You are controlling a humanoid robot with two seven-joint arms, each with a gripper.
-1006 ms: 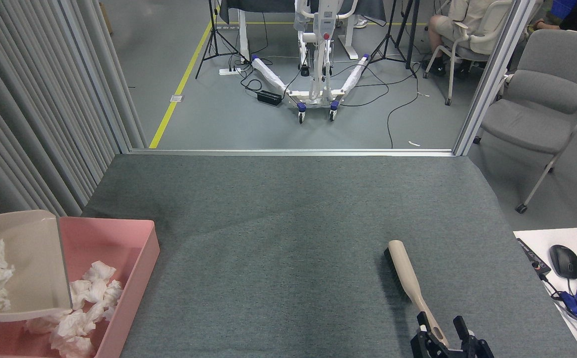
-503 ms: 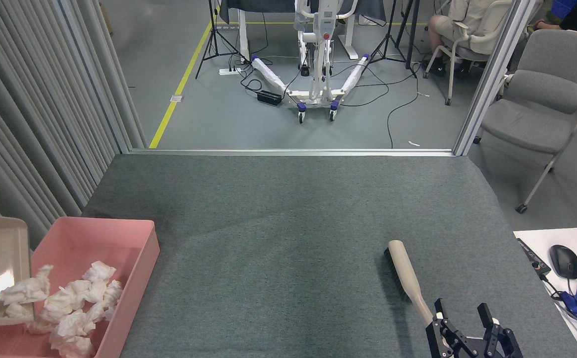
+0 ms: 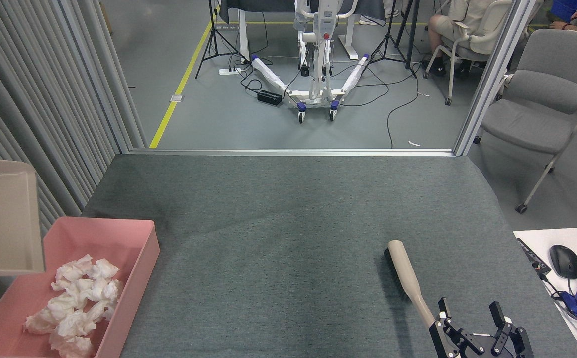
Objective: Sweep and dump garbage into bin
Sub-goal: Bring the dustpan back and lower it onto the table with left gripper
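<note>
The garbage (image 3: 77, 306), several crumpled white tissue wads, lies heaped inside the pink bin (image 3: 142, 253) at the lower left. A beige dustpan (image 3: 2, 219) hangs tilted and empty above the bin's left end; whatever holds it is outside the view. My left gripper is not in view. A beige brush (image 3: 408, 273) with dark bristles lies on the grey table top at the lower right. My right gripper (image 3: 470, 314) stands open just right of the brush handle's near end, with nothing between its fingers.
The grey table top ends at a metal frame bar at the back. Grey curtains hang on the left. A grey chair (image 3: 542, 99) stands at the right. A white desk corner (image 3: 567, 268) holds a mouse and cables. A seated person and a wheeled stand are farther back.
The dustpan tipped, dropped its tissue wads into the bin, then rose higher and now shows empty. My right gripper moved right, off the brush handle; the brush stayed put.
</note>
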